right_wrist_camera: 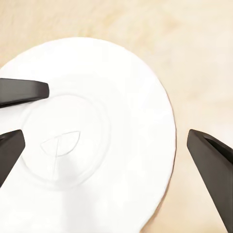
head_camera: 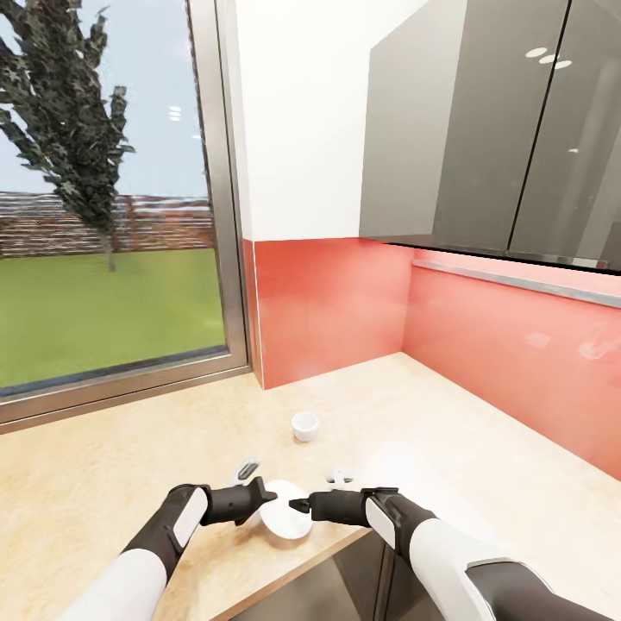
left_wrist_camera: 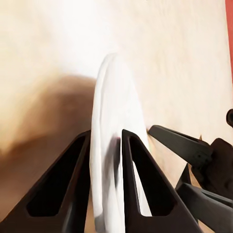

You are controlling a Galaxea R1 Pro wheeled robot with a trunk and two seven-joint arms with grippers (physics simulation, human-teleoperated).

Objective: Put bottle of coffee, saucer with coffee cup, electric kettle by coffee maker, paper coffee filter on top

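A small, flat, round white saucer (head_camera: 285,520) is seen near the front edge of the pale wood bench (head_camera: 103,466). It is held at its rim between the jaws of the left gripper (head_camera: 268,498). A faint ring is seen in its middle. A tiny white coffee cup (head_camera: 304,425) is stood upright on the bench, farther back and apart from the saucer.

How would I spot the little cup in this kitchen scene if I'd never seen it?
Start at the tan countertop where it runs into the red-walled corner beside the big window. The small white cup stands alone there, a little beyond the two black grippers. Unlike the flat white saucer near the counter's front edge, it is taller, round and open-topped.
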